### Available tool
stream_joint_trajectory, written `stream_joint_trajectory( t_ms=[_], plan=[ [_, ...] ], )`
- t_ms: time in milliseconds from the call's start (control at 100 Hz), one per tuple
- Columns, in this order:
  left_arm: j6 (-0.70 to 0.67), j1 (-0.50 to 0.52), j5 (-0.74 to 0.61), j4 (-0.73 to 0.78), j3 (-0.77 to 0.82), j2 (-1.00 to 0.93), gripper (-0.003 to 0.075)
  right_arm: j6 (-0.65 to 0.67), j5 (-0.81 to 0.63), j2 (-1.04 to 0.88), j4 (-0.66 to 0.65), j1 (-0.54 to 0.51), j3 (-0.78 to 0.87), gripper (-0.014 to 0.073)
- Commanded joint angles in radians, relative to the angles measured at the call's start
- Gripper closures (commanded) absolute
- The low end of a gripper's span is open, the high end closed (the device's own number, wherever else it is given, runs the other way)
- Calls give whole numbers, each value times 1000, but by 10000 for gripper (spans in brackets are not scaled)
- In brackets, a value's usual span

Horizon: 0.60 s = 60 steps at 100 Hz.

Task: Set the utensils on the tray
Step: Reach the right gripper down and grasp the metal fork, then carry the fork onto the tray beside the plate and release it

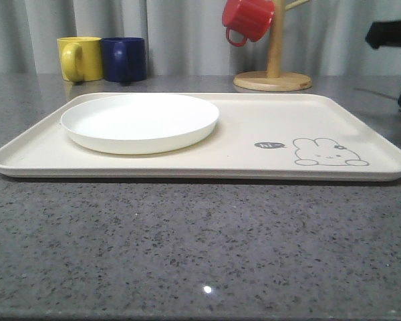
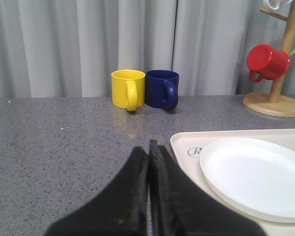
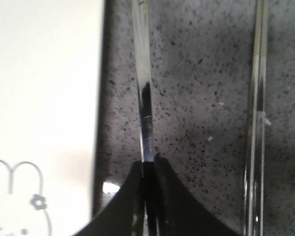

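The cream tray with the rabbit drawing lies in the middle of the table, and the round white plate rests on its left half. In the right wrist view my right gripper is shut on the end of a slim shiny metal utensil that lies along the grey table just beside the tray's edge. Which utensil it is I cannot tell. A second slim metal utensil lies parallel to it, farther from the tray. My left gripper is shut and empty, above the table by the tray's corner, near the plate.
A yellow mug and a blue mug stand behind the tray at the back left. A wooden mug stand with a red mug hanging on it is at the back right. Part of the black right arm shows at the far right.
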Motion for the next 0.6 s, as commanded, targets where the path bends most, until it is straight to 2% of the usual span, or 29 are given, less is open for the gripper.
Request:
stream_joint_trajectory(
  t_ms=[0, 240, 490, 590],
  plan=[
    [-2, 1, -85, -5, -26, 6, 738, 59, -12, -85, 18, 17, -53, 618],
    [-2, 1, -85, -5, -26, 6, 738, 273, -33, -122, -38, 176, -79, 618],
    [-2, 1, -85, -5, -26, 6, 738, 654, -69, -59, -330, 370, -88, 643],
    [-2, 1, -85, -5, -26, 6, 738, 747, -66, -16, -418, 434, -117, 643]
  ],
)
